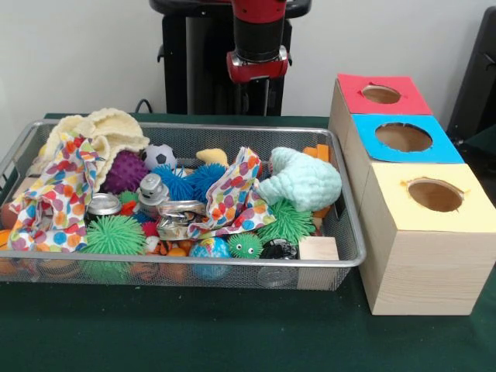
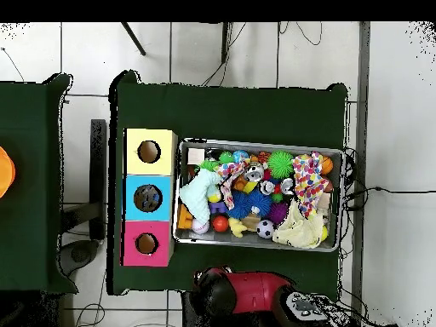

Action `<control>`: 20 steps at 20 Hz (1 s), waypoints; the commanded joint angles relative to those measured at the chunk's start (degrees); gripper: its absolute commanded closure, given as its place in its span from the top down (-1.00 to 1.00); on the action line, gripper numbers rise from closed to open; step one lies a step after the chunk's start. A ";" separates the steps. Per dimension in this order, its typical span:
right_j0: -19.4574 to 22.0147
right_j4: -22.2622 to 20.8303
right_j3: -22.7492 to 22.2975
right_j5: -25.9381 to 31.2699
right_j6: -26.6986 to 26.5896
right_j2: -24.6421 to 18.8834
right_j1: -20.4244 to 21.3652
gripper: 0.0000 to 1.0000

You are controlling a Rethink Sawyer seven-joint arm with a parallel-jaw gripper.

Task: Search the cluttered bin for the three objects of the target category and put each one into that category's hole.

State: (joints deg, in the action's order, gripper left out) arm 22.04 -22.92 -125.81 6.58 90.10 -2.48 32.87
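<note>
Red-and-black arm (image 1: 258, 39) raised behind cluttered wire-mesh bin (image 1: 350, 232); finger state cannot be determined; wooden three-hole box (image 1: 418, 256) stands beside bin

Arm (image 1: 260, 39) drawn back, raised; fingers hidden.

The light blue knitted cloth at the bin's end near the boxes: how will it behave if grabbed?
The light blue knitted cloth looks soft and bunched, so it would probably sag and stretch. It seems light. It lies over a green spiky ball, which may shift as it lifts.
</note>
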 commanded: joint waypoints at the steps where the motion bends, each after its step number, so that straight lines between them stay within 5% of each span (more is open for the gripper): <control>1: 0.72 -1.52 10.10 -2.18 4.20 -4.54 -3.00 1.00; 20: 1.26 -0.13 17.22 7.41 0.10 -7.10 -3.60 1.00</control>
State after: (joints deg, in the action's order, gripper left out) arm 22.00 -22.93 -119.58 7.80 90.10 -2.79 30.45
